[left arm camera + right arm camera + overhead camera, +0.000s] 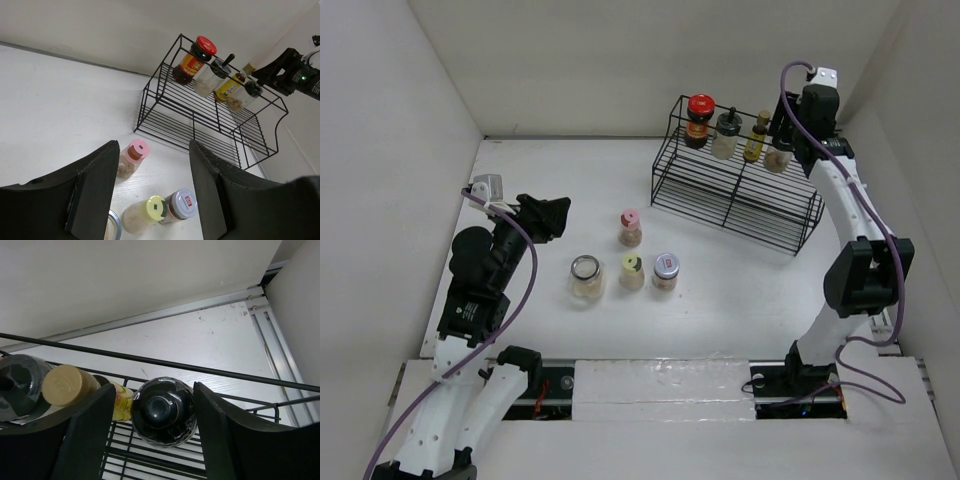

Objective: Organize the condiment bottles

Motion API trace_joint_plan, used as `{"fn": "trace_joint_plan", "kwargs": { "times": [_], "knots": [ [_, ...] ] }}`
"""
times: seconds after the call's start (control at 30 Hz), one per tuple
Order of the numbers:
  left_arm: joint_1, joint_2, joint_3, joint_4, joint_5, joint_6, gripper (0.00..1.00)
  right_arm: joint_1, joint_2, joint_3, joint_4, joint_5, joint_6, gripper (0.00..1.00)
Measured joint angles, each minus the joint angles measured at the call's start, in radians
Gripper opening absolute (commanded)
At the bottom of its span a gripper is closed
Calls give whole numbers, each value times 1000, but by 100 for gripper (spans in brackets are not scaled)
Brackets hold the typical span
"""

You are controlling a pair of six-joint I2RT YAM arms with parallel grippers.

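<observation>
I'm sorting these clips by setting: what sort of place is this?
Probably a lab robot test cell, not a kitchen: plain white walls box in a white table, and two robot arms stand at its edge, near a wire rack and condiment bottles.

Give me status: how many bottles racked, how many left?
Done: four on the top shelf of the rack: red-cap jar, dark-cap jar, amber bottle, black-lid jar.
In hand: right claw open, straddling the black-lid jar.
Remaining: pink-cap bottle, yellow-green-cap bottle, silver-cap bottle and clear-lid jar on the table; left claw open and empty near them.
</observation>
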Motion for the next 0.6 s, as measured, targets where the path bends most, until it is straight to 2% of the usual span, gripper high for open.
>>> {"fn": "trace_joint_plan", "kwargs": {
  "times": [0.07,0.27,0.3,0.43,0.5,0.6],
  "knots": [
    [0,0,0,0,0,0,53,5,-11,2,-4,4,-1,73],
    [0,0,0,0,0,0,53,36,-158,-35,-8,24,-1,71],
    [0,0,0,0,0,0,53,48,-204,-54,-1,26,-1,57],
    [0,0,0,0,0,0,53,144,-419,-190,87,15,-1,18],
    [0,0,0,0,0,0,53,230,-505,-288,149,-23,8,18],
    [0,0,0,0,-1,0,53,382,-555,-430,230,-124,18,33]
  ]
}}
